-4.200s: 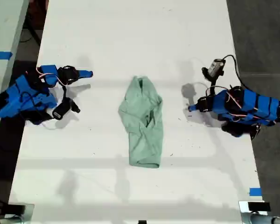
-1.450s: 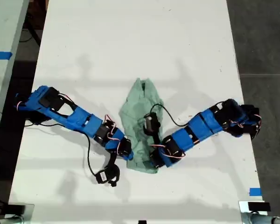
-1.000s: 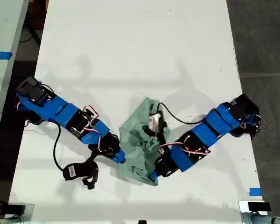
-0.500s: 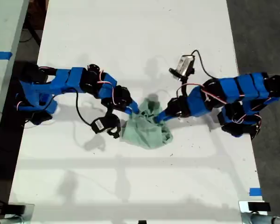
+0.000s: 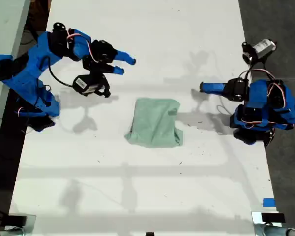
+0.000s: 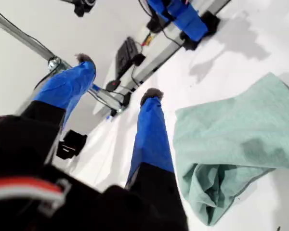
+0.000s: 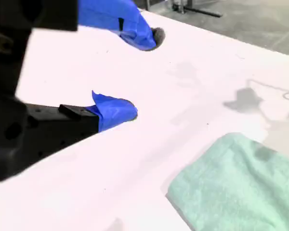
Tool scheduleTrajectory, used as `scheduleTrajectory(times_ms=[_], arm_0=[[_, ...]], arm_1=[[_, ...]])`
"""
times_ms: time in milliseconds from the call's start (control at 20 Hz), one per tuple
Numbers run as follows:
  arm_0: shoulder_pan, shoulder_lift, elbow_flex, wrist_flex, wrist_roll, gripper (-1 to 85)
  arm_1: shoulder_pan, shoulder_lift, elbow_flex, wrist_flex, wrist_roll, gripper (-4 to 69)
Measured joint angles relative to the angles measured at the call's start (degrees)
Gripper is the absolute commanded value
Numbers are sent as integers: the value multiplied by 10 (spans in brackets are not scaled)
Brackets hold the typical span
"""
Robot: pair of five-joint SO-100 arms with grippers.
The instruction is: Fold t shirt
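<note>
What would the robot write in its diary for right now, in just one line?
t shirt: folded, lying on table | my first claw: open, off shirt | my second claw: open, off shirt

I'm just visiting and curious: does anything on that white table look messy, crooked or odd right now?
Only a little. The t shirt lies folded on the table, but roughly: in the first wrist view one end is bunched and rumpled rather than flat. Nothing looks spilled or damaged, and both grippers are open and clear of it.
</note>
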Motion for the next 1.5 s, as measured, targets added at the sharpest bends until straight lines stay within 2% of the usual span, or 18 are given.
scheduleTrajectory(times_ms=[150,300,400,550,650,850,1000,1050,1500], arm_0=[[-12,125,103,-26,1,-3],[-49,330,367,-149,2,-3],[-66,533,611,-245,11,-3],[-57,865,949,-282,56,-3],[-58,920,1094,-332,90,-3],[-73,935,1145,-323,89,-3],[-86,940,1145,-276,62,-3],[-91,940,1145,-253,55,-3],[-105,940,1145,-229,47,-3]], arm_1=[[14,7,10,22,-20,194],[22,19,72,39,-32,141],[21,57,132,40,-50,-2],[-8,62,200,35,-160,-2],[-21,68,251,29,-205,-2],[-20,69,333,35,-259,-1],[41,69,341,116,-235,16],[40,69,341,125,-229,29],[45,69,342,137,-220,33]])
